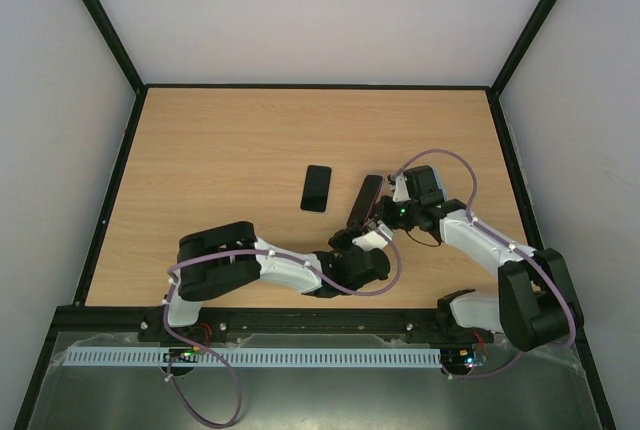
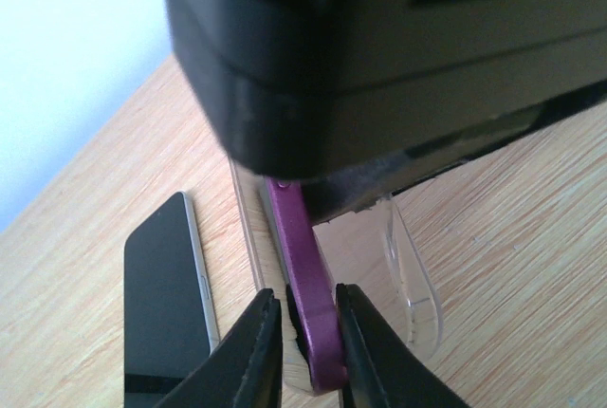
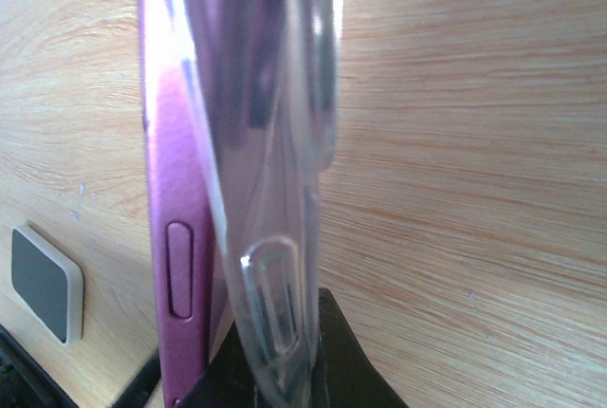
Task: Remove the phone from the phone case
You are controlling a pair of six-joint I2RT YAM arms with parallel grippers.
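Note:
A purple phone (image 1: pixel 365 200) stands on edge, tilted, in the middle of the table, partly out of its clear case. In the left wrist view my left gripper (image 2: pixel 308 296) is closing on the phone's purple edge (image 2: pixel 302 256), and the clear case (image 2: pixel 410 280) peels away to the right of it. In the right wrist view my right gripper (image 3: pixel 280 346) is shut on the clear case (image 3: pixel 270 190), with the purple phone (image 3: pixel 175 228) standing just left of the case. From above, the left gripper (image 1: pixel 352 238) is at the near end and the right gripper (image 1: pixel 386 206) at the right side.
A second, black phone (image 1: pixel 316 188) lies flat on the wooden table (image 1: pixel 220 150) just left of the held phone; it also shows in the left wrist view (image 2: pixel 166 304). A dark, white-rimmed flat object (image 3: pixel 43 283) lies at the left of the right wrist view. Black rails edge the table.

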